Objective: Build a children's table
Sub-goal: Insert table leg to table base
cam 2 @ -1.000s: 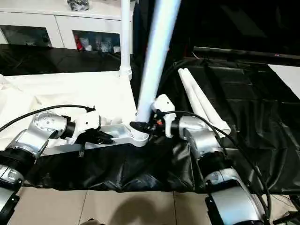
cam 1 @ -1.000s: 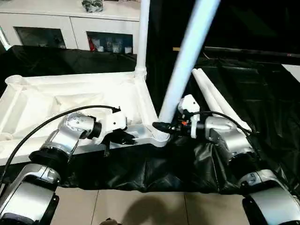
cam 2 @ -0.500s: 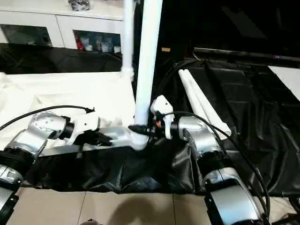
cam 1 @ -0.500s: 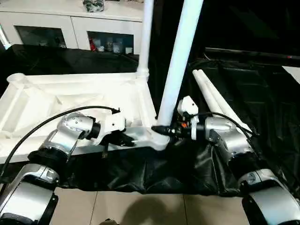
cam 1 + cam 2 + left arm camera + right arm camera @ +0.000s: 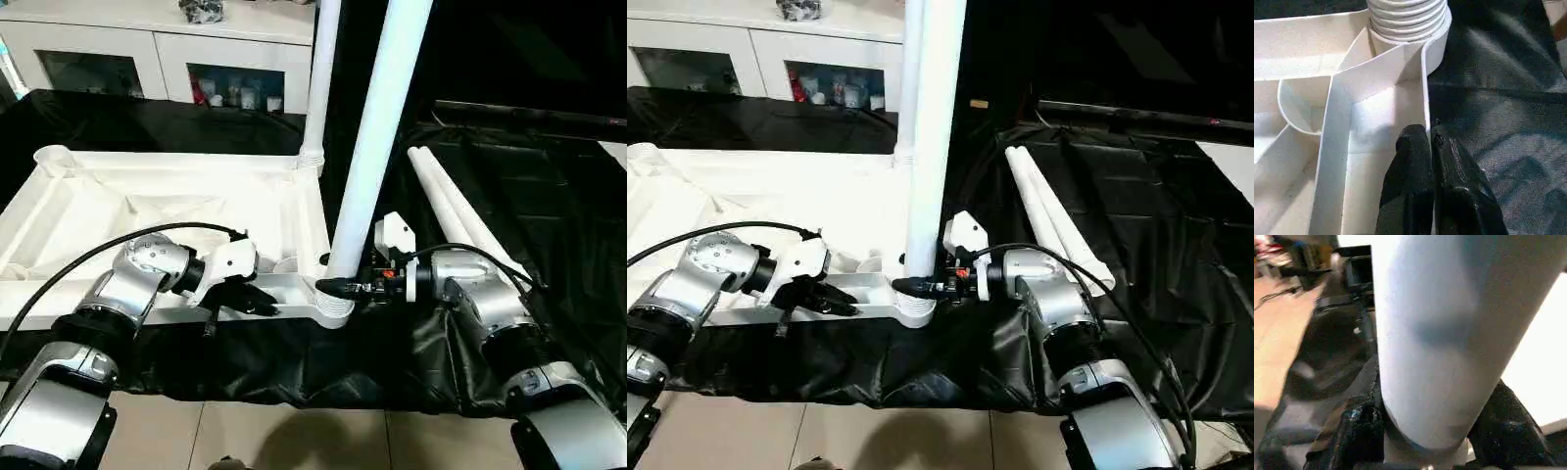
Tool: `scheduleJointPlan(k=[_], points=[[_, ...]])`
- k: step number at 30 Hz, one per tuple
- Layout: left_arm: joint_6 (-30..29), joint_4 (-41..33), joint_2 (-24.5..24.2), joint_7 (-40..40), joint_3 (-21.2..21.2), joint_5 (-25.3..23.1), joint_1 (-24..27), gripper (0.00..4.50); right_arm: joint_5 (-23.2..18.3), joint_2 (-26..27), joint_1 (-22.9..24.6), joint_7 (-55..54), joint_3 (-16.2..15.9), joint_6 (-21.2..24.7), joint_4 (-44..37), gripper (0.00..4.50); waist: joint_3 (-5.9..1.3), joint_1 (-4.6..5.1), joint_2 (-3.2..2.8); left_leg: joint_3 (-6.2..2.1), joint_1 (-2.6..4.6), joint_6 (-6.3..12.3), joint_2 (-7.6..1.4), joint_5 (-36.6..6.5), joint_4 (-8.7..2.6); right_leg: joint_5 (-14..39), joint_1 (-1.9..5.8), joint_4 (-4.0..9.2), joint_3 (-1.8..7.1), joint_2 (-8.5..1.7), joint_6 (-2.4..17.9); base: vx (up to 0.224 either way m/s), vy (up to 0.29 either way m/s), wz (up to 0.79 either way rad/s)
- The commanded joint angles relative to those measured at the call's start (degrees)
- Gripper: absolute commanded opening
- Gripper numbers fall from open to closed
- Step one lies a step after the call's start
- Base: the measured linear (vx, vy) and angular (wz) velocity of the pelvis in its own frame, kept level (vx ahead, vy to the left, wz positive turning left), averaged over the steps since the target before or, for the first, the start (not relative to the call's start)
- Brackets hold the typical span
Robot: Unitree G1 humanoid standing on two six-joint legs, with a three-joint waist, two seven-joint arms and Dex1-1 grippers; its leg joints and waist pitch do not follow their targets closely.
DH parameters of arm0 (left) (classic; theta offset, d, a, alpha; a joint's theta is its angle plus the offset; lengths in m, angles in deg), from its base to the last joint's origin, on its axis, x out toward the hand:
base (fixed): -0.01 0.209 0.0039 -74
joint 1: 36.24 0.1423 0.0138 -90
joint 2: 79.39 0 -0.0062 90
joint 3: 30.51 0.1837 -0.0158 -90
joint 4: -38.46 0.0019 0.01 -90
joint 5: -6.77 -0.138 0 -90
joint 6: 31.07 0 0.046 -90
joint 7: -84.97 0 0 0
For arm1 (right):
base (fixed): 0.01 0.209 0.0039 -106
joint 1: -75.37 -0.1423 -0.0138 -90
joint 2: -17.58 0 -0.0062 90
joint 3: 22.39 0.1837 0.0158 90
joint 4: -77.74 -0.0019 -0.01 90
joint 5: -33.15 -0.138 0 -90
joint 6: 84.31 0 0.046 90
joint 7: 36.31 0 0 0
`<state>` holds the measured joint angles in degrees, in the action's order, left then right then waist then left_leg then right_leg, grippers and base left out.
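The white table top [image 5: 147,201] lies upside down on black cloth. One white leg [image 5: 320,78] stands in its far right corner socket. A second leg [image 5: 380,137] stands nearly upright in the near right corner socket [image 5: 336,305]. My right gripper [image 5: 340,287] is shut on this leg just above the socket; in the right wrist view the leg [image 5: 1449,328] sits between its fingers [image 5: 1359,431]. My left gripper [image 5: 247,300] is shut on the top's near rim [image 5: 1425,93], a short way from the ribbed socket [image 5: 1408,17]. Two loose legs [image 5: 456,211] lie on the cloth at the right.
A white cabinet with glass doors [image 5: 147,59] stands behind the table top. Black cloth [image 5: 549,196] covers the work surface and hangs over its front edge above the tiled floor [image 5: 294,441].
The leg in my right gripper has swung from leaning right to nearly upright in the near corner socket. The left gripper stays on the rim. The camera has shifted a little.
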<state>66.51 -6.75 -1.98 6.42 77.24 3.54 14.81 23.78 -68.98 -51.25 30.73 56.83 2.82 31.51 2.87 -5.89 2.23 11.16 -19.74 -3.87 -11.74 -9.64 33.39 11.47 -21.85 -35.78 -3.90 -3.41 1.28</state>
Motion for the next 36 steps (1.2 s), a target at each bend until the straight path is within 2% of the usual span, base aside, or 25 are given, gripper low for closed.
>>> scheduleJointPlan(k=[1,2,4,7,8,10,11,13,14,15,16,17,18,19,20,21,22,23,24,25,26,30,34,35,36], points=[[-1.1,-1.1,2.2,3.6,-0.3,-0.4,-1.8,0.0,5.3,1.1,1.4,-9.7,-0.9,1.5,8.2,1.87,-2.19,0.47,-1.39,-2.05,1.56,-3.11,-2.33,-27.3,-4.59,30.7,0.2,6.47,3.1,-5.68,8.9,0.0,0.0,0.0],[-3.0,-0.8,3.1,7.9,-1.5,-0.7,-2.3,0.0,5.5,2.3,-0.1,-17.4,1.0,1.1,10.9,1.87,-1.78,0.98,-1.54,-2.35,2.15,-3.65,-2.13,-30.1,-4.38,36.2,-0.38,7.28,2.69,-5.75,7.2,0.0,0.0,0.0],[-4.5,-1.0,3.8,10.6,-1.9,-1.2,-2.5,0.0,5.6,3.2,-1.0,-21.7,2.0,1.0,12.5,1.87,-1.73,1.62,-1.47,-2.91,2.81,-3.72,-1.64,-32.4,-3.97,42.7,-0.44,8.51,1.44,-5.88,3.8,-0.07,0.017,-0.12],[-7.2,-2.0,5.1,13.7,-2.5,-1.2,-2.4,0.0,5.2,4.6,-2.2,-26.8,3.4,1.6,14.6,1.87,-1.65,2.56,-2.91,-3.88,2.37,-3.91,-2.38,-37.1,-5.09,38.4,0.79,8.72,-0.36,-5.45,3.5,-0.054,0.044,-0.19],[-9.0,-3.4,6.2,15.8,-2.7,-1.4,-2.1,0.0,5.0,5.5,-3.0,-30.4,4.1,2.1,15.8,1.87,-1.7,2.95,-3.51,-4.57,2.2,-4.41,-3.03,-42.4,-6.34,30.8,1.88,7.9,-1.17,-5.12,4.8,-0.041,0.06,-0.21],[-12.7,-6.2,8.6,20.2,-2.4,-2.8,-1.6,0.0,4.9,7.1,-4.2,-35.5,4.7,2.7,17.7,1.87,-1.52,3.19,-3.12,-4.42,2.33,-4.74,-2.88,-43.4,-6.55,29.1,1.65,7.67,-0.95,-5.57,6.1,-0.008,0.027,-0.07],[-14.3,-7.2,9.8,22.4,-1.9,-4.1,-1.5,0.0,4.9,7.8,-4.7,-37.1,4.8,3.2,18.4,1.87,-1.16,3.39,-2.68,-3.92,3.8,-4.49,-2.13,-42.7,-5.36,34.3,0.22,9.45,-1.58,-5.9,5.1,0.0,0.0,0.0],[-15.0,-7.5,10.8,24.0,-1.2,-5.1,-1.4,0.0,4.4,8.5,-5.0,-37.9,5.2,3.4,19.0,1.87,-1.12,3.45,-2.38,-3.75,4.45,-3.24,-1.38,-39.9,-4.12,39.3,-0.16,10.8,-2.34,-6.4,3.1,0.0,0.0,0.0],[-15.4,-7.3,11.4,24.6,-1.2,-5.1,-1.6,0.0,4.2,8.8,-5.2,-38.2,5.5,3.8,19.3,1.87,-1.06,3.78,-2.68,-3.92,3.73,-2.36,-1.46,-39.0,-4.11,40.9,0.7,11.35,-3.54,-6.32,0.9,0.0,0.0,0.0],[-15.8,-7.3,11.8,24.9,-1.2,-5.0,-1.6,0.0,4.1,9.0,-5.3,-38.4,5.6,4.1,19.5,1.87,-1.03,3.85,-3.08,-4.11,3.53,-2.46,-1.83,-40.5,-4.57,39.5,1.13,11.09,-4.15,-6.06,0.6,0.0,0.0,0.0],[-16.3,-7.6,12.0,25.2,-1.2,-5.0,-1.5,0.0,4.2,9.2,-5.6,-38.6,5.7,3.9,20.2,1.87,-1.0,3.8,-4.07,-4.73,1.86,-3.51,-3.4,-46.6,-7.02,32.0,3.09,7.91,-4.21,-5.25,1.6,0.0,0.0,0.0],[-16.1,-7.6,12.1,25.1,-0.9,-5.2,-1.5,0.0,4.4,9.5,-5.8,-38.6,5.6,3.9,20.7,1.87,-1.23,3.53,-4.16,-4.85,0.27,-4.1,-4.42,-49.2,-8.76,25.2,4.62,4.26,-3.06,-4.77,3.2,0.0,0.0,0.0],[-15.5,-7.8,12.0,24.6,-0.2,-5.5,-1.4,0.0,4.7,9.9,-5.9,-38.0,5.3,4.2,21.3,1.87,-0.91,2.09,-4.37,-3.4,-1.39,-5.0,-5.23,-53.8,-12.08,14.9,4.99,-1.25,-1.96,-3.39,5.8,0.0,0.0,0.0],[-15.5,-7.8,12.0,24.6,-0.2,-5.5,-1.4,0.0,4.7,9.9,-5.9,-38.0,5.3,4.2,21.3,1.87,-0.78,1.63,-3.61,-2.33,-0.35,-4.87,-4.62,-53.1,-12.22,16.0,3.5,-1.34,-0.89,-3.08,6.1,0.057,-0.085,0.27],[-16.1,-8.5,12.0,24.3,0.1,-5.5,-1.2,0.0,4.9,10.3,-6.1,-38.4,5.3,4.0,21.9,1.87,-0.84,1.74,0.25,-1.51,6.92,-2.63,0.87,-34.4,0.48,49.5,-5.0,11.0,0.83,-8.18,3.1,0.057,-0.085,0.27],[-16.4,-8.7,11.9,24.4,0.1,-5.4,-1.0,0.0,5.0,10.5,-6.2,-38.4,5.3,3.9,22.0,1.87,-0.43,1.21,-0.23,-2.37,5.78,-0.96,0.84,-26.2,2.27,56.2,-3.7,12.2,2.18,-10.59,2.0,0.102,-0.089,-0.01],[-16.5,-8.9,11.8,24.4,0.1,-5.5,-0.9,0.0,5.1,10.6,-6.3,-38.4,5.2,4.0,22.2,1.87,-1.09,0.78,-0.31,-3.65,0.58,0.23,-0.24,-15.2,-0.62,55.2,1.93,10.23,2.38,-11.12,0.4,0.098,-0.007,-0.4],[-16.3,-8.9,11.6,24.2,0.2,-5.4,-0.9,0.0,5.2,10.7,-6.4,-38.2,5.1,4.0,22.2,1.87,-1.76,0.31,-0.85,-4.06,-1.15,-0.61,-0.91,-13.3,-3.26,48.3,3.43,8.62,1.62,-9.51,0.5,0.098,-0.007,-0.4],[-16.9,-9.6,11.4,24.4,0.1,-5.6,-0.6,0.0,5.5,11.0,-6.9,-38.9,5.2,4.1,22.8,1.87,-2.12,0.88,-1.96,-4.32,-0.87,-2.13,-2.08,-16.3,-5.08,33.5,2.3,6.87,0.76,-6.68,2.8,0.086,0.025,-0.3],[-17.5,-10.4,11.3,24.6,0.1,-5.8,-0.2,0.0,5.6,11.1,-7.4,-39.9,5.3,4.6,23.5,1.87,-2.42,1.37,-2.44,-4.31,-0.03,-2.99,-2.41,-20.4,-5.38,24.3,1.87,5.88,0.85,-6.08,6.0,0.0,0.0,0.0],[-17.6,-10.7,11.1,24.6,0.0,-6.0,0.0,0.0,5.4,11.2,-7.6,-39.7,5.7,4.2,23.5,1.87,-2.22,1.55,-2.27,-3.81,0.81,-3.37,-2.22,-23.8,-5.21,21.9,1.26,5.97,1.24,-6.19,8.6,0.0,0.0,0.0],[-17.5,-11.5,10.5,23.8,0.1,-5.8,0.5,0.0,5.1,11.3,-8.1,-39.0,6.2,3.6,23.5,1.87,-1.98,1.65,-1.84,-3.64,0.8,-2.52,-1.9,-26.5,-5.16,28.9,1.41,6.81,1.29,-6.62,7.6,0.0,0.0,0.0],[-17.1,-12.2,9.6,22.9,0.3,-5.4,0.9,0.0,5.0,11.3,-8.6,-37.9,6.7,3.0,23.7,1.87,-2.04,1.56,-1.85,-3.58,0.7,-2.24,-2.05,-24.8,-5.29,28.3,1.3,6.77,1.52,-6.73,7.3,0.0,0.0,0.0],[-17.1,-12.2,9.5,22.8,0.3,-5.4,0.9,0.0,5.0,11.3,-8.7,-37.6,6.8,2.9,23.7,2.43,-2.07,1.56,-1.82,-3.53,0.63,-2.17,-2.05,-24.4,-5.3,27.6,1.35,6.69,1.57,-6.71,7.5,0.0,0.0,0.0],[-17.1,-12.3,9.4,22.7,0.2,-5.4,0.9,0.0,4.9,11.4,-8.8,-37.4,6.9,2.9,23.8,2.43,-2.14,1.55,-1.71,-3.41,0.54,-2.07,-2.08,-23.3,-5.33,25.8,1.43,6.52,1.62,-6.63,8.0,0.0,0.0,0.0]])
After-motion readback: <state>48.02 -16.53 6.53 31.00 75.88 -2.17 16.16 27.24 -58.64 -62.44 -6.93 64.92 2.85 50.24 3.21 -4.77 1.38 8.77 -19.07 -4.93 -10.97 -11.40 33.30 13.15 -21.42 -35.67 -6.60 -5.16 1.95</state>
